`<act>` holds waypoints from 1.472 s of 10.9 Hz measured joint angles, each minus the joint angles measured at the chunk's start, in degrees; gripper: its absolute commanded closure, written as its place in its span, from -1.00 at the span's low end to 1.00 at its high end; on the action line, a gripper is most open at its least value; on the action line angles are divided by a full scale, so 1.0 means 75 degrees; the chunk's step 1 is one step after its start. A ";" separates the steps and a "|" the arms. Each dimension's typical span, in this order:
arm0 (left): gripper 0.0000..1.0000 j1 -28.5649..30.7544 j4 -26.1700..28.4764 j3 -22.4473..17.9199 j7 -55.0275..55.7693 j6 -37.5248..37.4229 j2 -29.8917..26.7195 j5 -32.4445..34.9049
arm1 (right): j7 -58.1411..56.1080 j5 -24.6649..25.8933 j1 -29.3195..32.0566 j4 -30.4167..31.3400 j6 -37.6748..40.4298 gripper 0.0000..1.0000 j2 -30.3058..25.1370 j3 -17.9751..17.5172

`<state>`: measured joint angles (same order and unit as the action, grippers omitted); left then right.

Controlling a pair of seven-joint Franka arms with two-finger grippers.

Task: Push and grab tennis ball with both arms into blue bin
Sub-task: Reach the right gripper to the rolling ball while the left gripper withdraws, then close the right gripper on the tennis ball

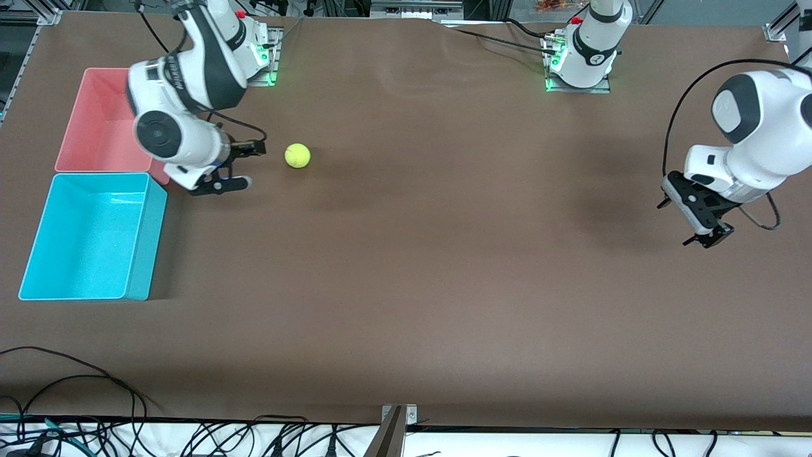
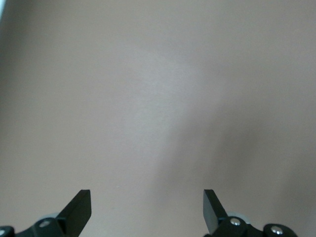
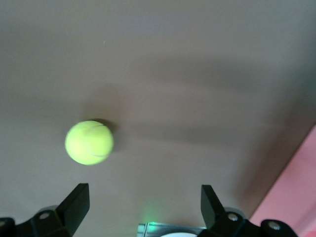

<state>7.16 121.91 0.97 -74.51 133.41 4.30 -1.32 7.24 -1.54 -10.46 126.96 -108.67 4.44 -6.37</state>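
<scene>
Two grippers are in play, and neither holds anything. My right gripper (image 1: 238, 166) is raised well over the table (image 1: 444, 285) near the right arm's end, its fingers spread wide, with the tennis ball (image 1: 297, 155) just beside it toward the table's middle and not touching either finger. In the right wrist view the ball (image 3: 89, 142) lies on the bare brown surface ahead of the gap between my fingers, set off toward one finger rather than centred. My left gripper (image 1: 698, 219) hangs over the left arm's end of the table, well apart from the ball, also spread wide and empty; its wrist view shows only bare table between its fingers (image 2: 79, 210). That arm is moving. The blue bin (image 1: 143, 235) stands at the table's edge at the right arm's end, nearer to the front camera than the pink bin (image 1: 76, 127), which touches it; both look empty. I judge that the pushing part of the task is done or nearly so, since the ball lies within my right arm's reach, and that the step in hand is the grab. The next move calls for lining the ball up midway between my right fingers, moving forward until they flank it, then closing. A ball rolls at a nudge, so a finger striking it off-centre could send it away. After the grip, the ball must be lifted over the blue bin's rim, not the pink bin's.
</scene>
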 measured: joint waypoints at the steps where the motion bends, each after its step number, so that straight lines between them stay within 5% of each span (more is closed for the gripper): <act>1: -1.00 0.0014 0.0002 0.0000 0.0043 -0.0001 -0.0216 0.0000 | 0.0212 0.0000 -0.0005 0.0496 -0.0447 -1.00 -0.0066 -0.0176; 6: -1.00 0.0016 0.0094 0.0009 0.0840 -0.0578 -0.1127 0.0000 | 0.1187 0.0001 -0.0008 0.2502 -0.2399 -1.00 -0.0337 -0.0837; 11: -1.00 0.0007 0.0129 0.0409 0.2429 -0.1371 -0.1631 0.0000 | 0.3024 0.1704 -0.0024 0.3082 -0.2738 -1.00 -0.0398 -0.1387; 16: -1.00 0.0025 -0.0062 0.0312 0.2581 -0.2109 -0.2061 0.0000 | 0.3716 0.1895 -0.0180 0.3413 -0.3348 -1.00 -0.0169 -0.1502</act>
<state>7.35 121.45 3.31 -55.15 117.59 -11.16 -1.32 35.11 12.67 -11.82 152.56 -133.78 3.17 -17.63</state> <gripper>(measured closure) 0.000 0.000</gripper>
